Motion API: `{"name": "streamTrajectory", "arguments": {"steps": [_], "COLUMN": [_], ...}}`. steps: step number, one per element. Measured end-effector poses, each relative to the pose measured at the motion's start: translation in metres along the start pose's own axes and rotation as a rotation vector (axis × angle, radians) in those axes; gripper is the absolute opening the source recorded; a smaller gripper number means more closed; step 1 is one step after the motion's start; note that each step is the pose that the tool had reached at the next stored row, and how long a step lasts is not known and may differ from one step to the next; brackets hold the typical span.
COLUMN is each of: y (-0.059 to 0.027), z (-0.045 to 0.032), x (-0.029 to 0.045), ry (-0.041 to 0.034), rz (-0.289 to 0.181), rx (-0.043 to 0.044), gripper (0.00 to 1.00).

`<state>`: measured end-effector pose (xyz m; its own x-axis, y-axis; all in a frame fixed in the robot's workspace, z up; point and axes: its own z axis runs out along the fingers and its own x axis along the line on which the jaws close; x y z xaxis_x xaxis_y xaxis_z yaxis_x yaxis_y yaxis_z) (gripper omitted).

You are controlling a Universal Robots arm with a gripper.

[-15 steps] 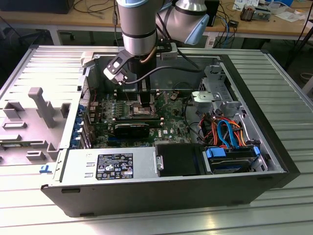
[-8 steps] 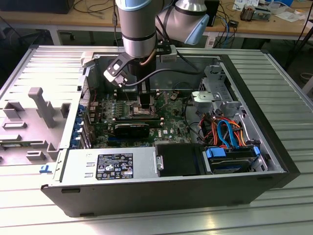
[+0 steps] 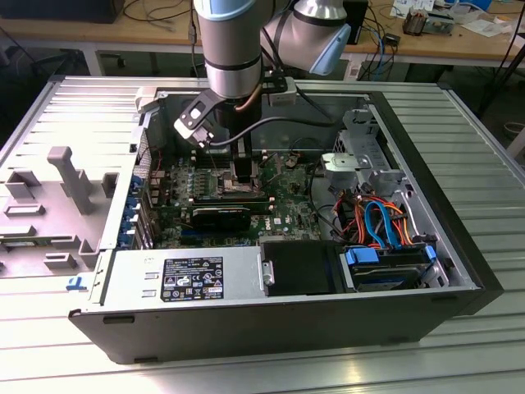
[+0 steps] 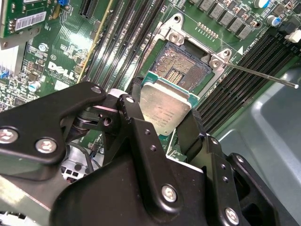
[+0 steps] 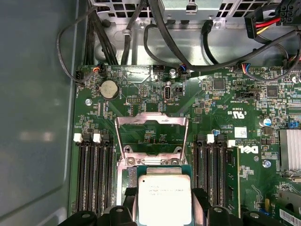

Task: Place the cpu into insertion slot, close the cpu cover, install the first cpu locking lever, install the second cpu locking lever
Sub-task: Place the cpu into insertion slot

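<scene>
Squarely pinched between the black fingers point(image 4: 133, 113), the cpu point(image 4: 164, 106) lies flat, silvery face up, its edges parallel to the open insertion slot point(image 4: 181, 70) just under it; the cpu cover point(image 5: 150, 120) stands raised.

A robotics and electronics lab, set up for work on computer hardware.

An industrial robot arm point(image 3: 234, 49) reaches into an open desktop computer case point(image 3: 287, 328) that lies on its side on a ribbed metal worktop point(image 3: 484, 131). The case's green motherboard point(image 5: 221, 113), power supply point(image 3: 184, 279) and coloured drive cables point(image 3: 381, 217) are laid bare. Grey moulded fixtures point(image 3: 66, 176) sit at the exterior view's left. Behind run wooden worktops point(image 3: 139, 33) strewn with loose wires point(image 3: 385, 33) and small electronic parts point(image 3: 418, 20).
</scene>
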<state>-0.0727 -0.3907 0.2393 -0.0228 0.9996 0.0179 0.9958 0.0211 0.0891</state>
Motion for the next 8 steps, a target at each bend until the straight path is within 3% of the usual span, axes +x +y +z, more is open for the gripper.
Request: {"name": "streamTrajectory", "arguments": {"steps": [8], "y": [-0.0004], "z": [0.0039], "x": [-0.0001], "ry": [0.0], "rz": [0.0], "rx": [0.0], "gripper": [0.55]}}
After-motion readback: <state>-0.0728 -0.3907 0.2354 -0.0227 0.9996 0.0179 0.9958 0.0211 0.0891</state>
